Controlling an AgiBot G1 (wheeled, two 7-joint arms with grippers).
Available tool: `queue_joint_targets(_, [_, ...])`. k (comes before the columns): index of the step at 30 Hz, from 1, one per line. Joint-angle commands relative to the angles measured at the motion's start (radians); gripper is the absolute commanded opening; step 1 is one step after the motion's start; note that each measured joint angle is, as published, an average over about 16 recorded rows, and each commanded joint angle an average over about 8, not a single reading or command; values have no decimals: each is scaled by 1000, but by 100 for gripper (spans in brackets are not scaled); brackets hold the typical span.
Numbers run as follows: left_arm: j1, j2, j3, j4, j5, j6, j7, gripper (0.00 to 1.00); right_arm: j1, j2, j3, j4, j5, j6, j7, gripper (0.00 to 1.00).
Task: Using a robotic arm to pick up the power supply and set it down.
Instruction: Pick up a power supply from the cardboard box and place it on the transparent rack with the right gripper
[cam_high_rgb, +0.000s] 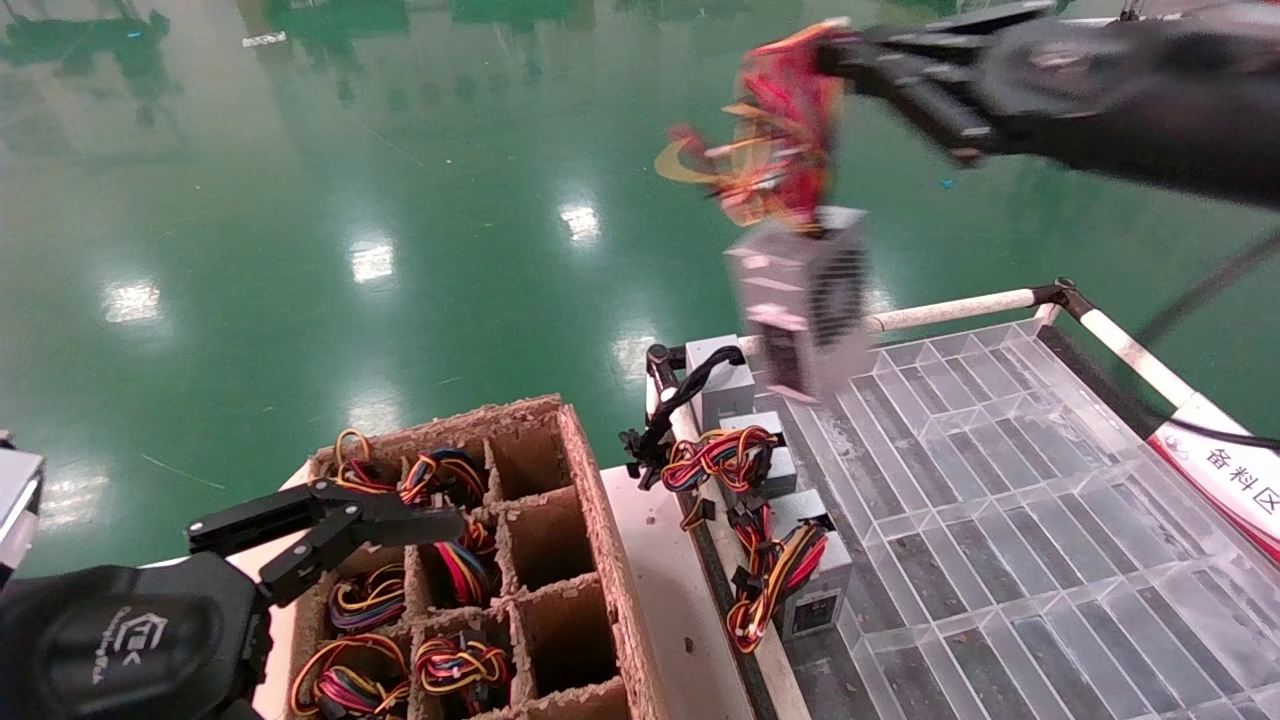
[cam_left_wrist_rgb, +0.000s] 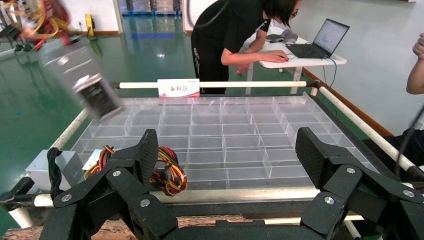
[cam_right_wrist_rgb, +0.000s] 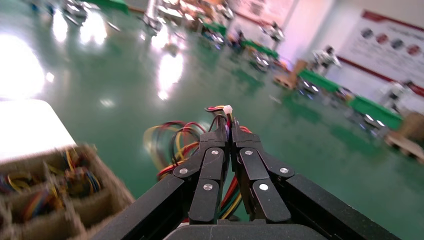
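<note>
Right arm high and stretched out over the green floor (cam_high_rgb: 300, 200), reaching in from the upper right of the head view, its right tool (cam_high_rgb: 835, 55) pinched tight on the bundle of red, yellow and orange wires (cam_high_rgb: 775, 140). From the right wrist view the two black fingers (cam_right_wrist_rgb: 215, 150) are pressed together with the wire ends poking out past the tips. Power supply (cam_high_rgb: 800, 295) dangles below that tool by its own wires, tilted, hanging in the air above the far left corner of the clear divided tray (cam_high_rgb: 1010, 520), touching nothing that can be seen. Its grey case shows vent slots and a pale label, the writing too blurred to read.

Left arm sits low at the near left, its left tool (cam_high_rgb: 440, 525) spread wide and holding nothing, hovering over the cardboard crate (cam_high_rgb: 590, 530) whose cells carry more wired units. The round housing behind it bears a white logo (cam_high_rgb: 125, 640).

Along the tray's left edge, two more supplies (cam_high_rgb: 800, 570) lie with their wires coiled, plus a grey box with a black cable (cam_high_rgb: 715, 385). A sign (cam_high_rgb: 1225, 475) on the right rail reads 备料区; the same card (cam_left_wrist_rgb: 178, 88) shows on the rail in the left wrist view.
</note>
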Motion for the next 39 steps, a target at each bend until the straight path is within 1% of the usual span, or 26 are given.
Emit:
queue_joint_targets(1, [0, 0, 0, 0, 0, 0, 0, 100, 21, 50, -3, 1, -9, -15, 6, 0])
queue_joint_targets(9, [0, 0, 1, 0, 0, 0, 0, 100, 18, 177, -30, 5, -44, -96, 47, 0])
queue_joint_targets(15, [0, 0, 1, 0, -1, 0, 1, 100, -6, 260, -50, 68, -36, -125, 86, 0])
queue_joint_targets(23, [0, -1, 1, 0, -1, -1, 1, 100, -59, 364, -98, 222, 19, -130, 132, 0])
queue_joint_targets(29, [0, -1, 2, 0, -1, -1, 1, 100, -71, 433, -152, 316, 34, -129, 130, 0])
queue_joint_targets(34, [0, -1, 2, 0, -1, -1, 1, 100, -69, 472, -198, 343, 30, -125, 122, 0])
queue_joint_targets(39, [-1, -1, 2, 0, -2, -1, 1, 100, -61, 491, -236, 354, 23, -123, 117, 0])
